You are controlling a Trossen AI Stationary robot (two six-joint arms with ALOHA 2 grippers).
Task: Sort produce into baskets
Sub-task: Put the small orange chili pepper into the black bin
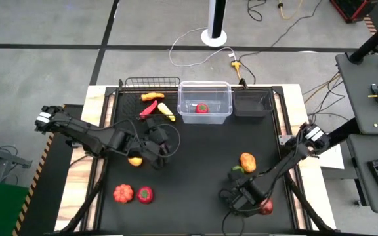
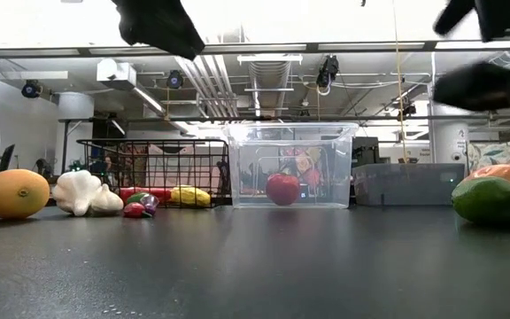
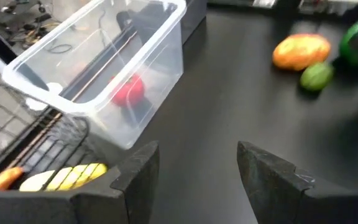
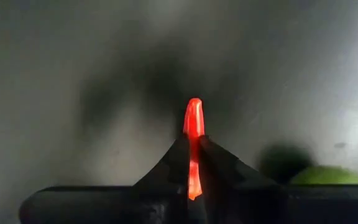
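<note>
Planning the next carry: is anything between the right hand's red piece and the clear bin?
Nothing visible blocks it. The right hand pinches a thin red piece; bare mat lies toward the clear bin, the orange fruit just aside.

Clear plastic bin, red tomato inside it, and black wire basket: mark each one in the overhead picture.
Clear plastic bin (image 1: 223,88): high view, on its bare floor right of the tomato.
Red tomato (image 1: 202,108): high view, on the middle of the fruit.
Black wire basket (image 1: 151,82): high view, on its far rim.
</note>
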